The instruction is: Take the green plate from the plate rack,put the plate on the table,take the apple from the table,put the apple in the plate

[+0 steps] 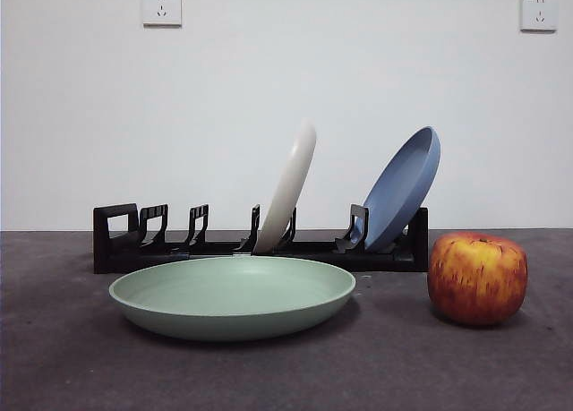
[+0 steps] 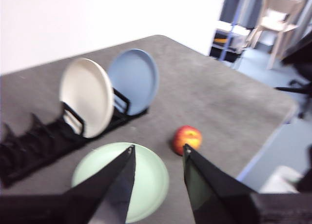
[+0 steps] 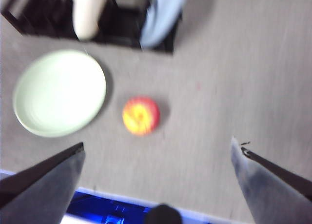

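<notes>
The green plate lies flat on the table in front of the plate rack. It also shows in the left wrist view and the right wrist view. The apple stands on the table to the plate's right, apart from it; it shows too in both wrist views. My left gripper is partly open and empty, high above the plate. My right gripper is open and empty, high above the apple. Neither arm shows in the front view.
The rack holds a cream-white plate and a blue plate, both leaning on edge. The table's edge runs close to the apple and plate. A chair stands beyond the table.
</notes>
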